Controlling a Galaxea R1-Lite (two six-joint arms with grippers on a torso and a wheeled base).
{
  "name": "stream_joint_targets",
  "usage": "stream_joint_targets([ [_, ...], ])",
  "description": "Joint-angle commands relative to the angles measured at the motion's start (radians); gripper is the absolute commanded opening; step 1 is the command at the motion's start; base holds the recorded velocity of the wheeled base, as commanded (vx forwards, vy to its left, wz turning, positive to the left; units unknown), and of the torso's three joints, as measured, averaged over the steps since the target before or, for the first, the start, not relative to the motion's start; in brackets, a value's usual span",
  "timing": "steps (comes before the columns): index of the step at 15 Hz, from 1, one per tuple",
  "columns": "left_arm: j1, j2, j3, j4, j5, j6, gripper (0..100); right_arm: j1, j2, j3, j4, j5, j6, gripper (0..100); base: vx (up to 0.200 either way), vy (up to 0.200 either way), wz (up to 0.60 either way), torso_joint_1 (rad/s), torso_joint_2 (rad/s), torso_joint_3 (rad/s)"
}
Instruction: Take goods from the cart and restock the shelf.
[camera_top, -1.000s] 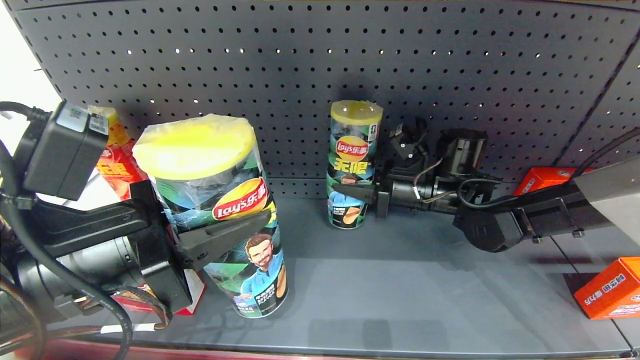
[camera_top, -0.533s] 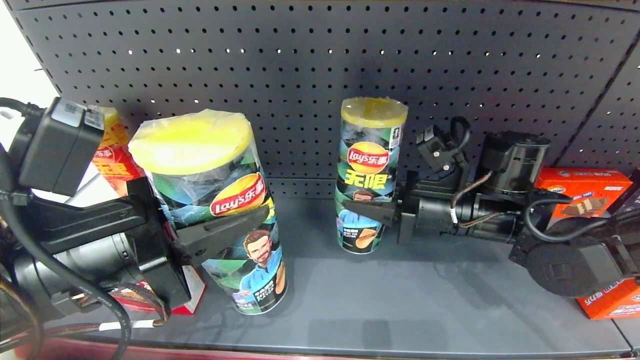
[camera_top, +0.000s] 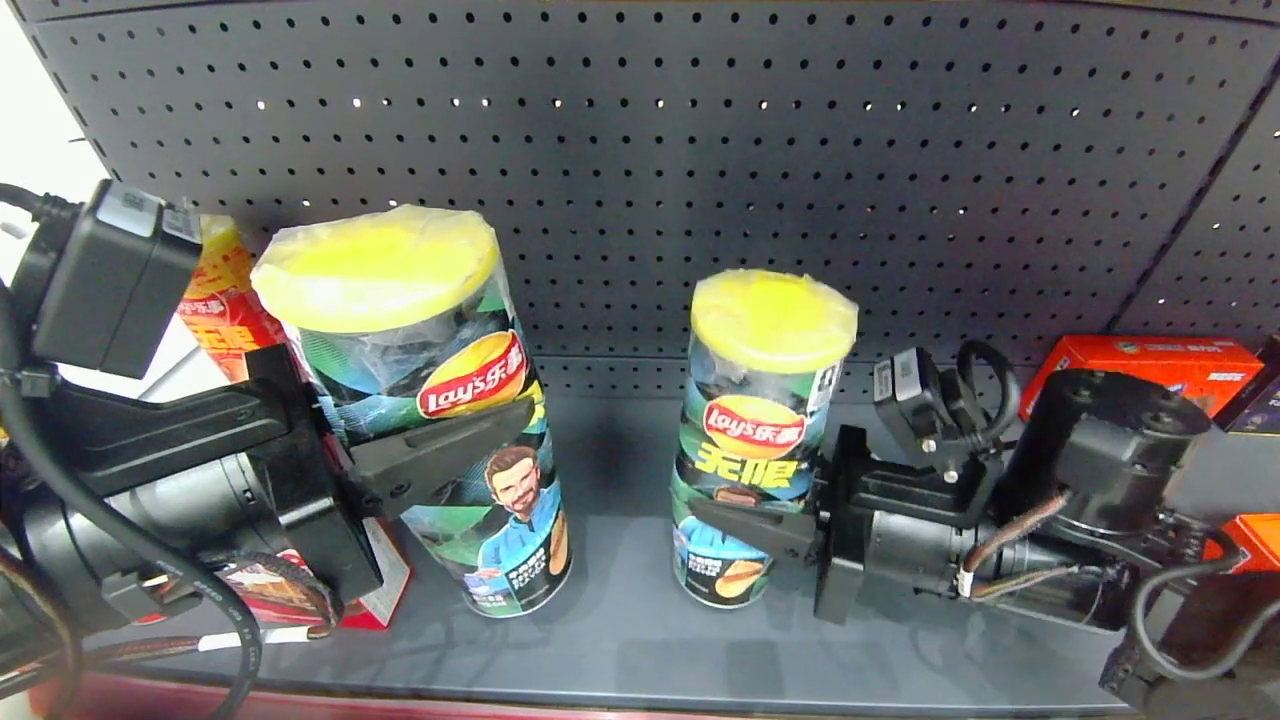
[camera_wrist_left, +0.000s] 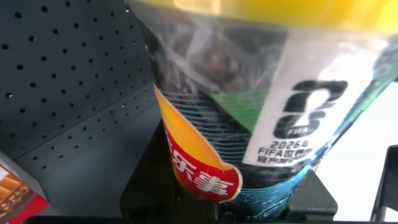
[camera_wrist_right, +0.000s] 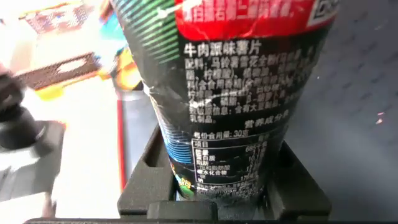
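Observation:
Two tall chip cans with yellow lids stand upright over the grey shelf (camera_top: 620, 650). My left gripper (camera_top: 440, 445) is shut on the larger-looking near can (camera_top: 420, 330) at the shelf's left front, one finger (camera_top: 450, 455) crossing its label. The same can (camera_wrist_left: 249, 124) rises between the jaws in the left wrist view. To the right, my right gripper (camera_top: 750, 515) is shut on the second can (camera_top: 765, 400) around its lower half. That can (camera_wrist_right: 230, 106) sits between the jaws in the right wrist view. Whether either can's base touches the shelf is unclear.
A pegboard wall (camera_top: 640, 150) backs the shelf. A red chip can (camera_top: 220, 300) stands behind my left arm, and a red box (camera_top: 385, 585) lies under it. Orange boxes (camera_top: 1140, 360) sit at the far right. Open shelf floor lies between the two cans.
My right gripper has carried its can from the back of the shelf toward the front edge. The left gripper and its can have barely shifted, a little upward.

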Motion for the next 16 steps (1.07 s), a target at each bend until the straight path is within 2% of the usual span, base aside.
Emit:
stream_joint_targets([
  [1, 0.000, 0.001, -0.007, -0.001, -0.001, 0.000, 0, 0.014, -0.006, 0.084, -0.036, -0.002, -0.002, 0, 0.000, 0.000, 0.00, 0.000, 0.00, 0.000],
  [5, -0.001, 0.004, -0.010, -0.001, -0.001, -0.010, 0, 0.007, 0.011, 0.161, -0.100, -0.002, -0.004, 0, 0.000, 0.000, 0.00, 0.000, 0.00, 0.000],
  [14, -0.004, 0.001, -0.004, -0.001, 0.013, -0.010, 0, -0.001, 0.060, 0.171, -0.132, -0.003, -0.013, 0, 0.000, 0.000, 0.00, 0.000, 0.00, 0.000],
  [15, -0.004, 0.001, -0.002, -0.001, 0.013, -0.010, 0, -0.003, 0.063, 0.179, -0.145, -0.003, -0.032, 100, 0.000, 0.000, 0.00, 0.000, 0.00, 0.000],
  [16, -0.006, 0.001, -0.002, -0.001, 0.013, -0.010, 0, -0.003, 0.066, 0.190, -0.148, -0.011, -0.039, 100, 0.000, 0.000, 0.00, 0.000, 0.00, 0.000],
])
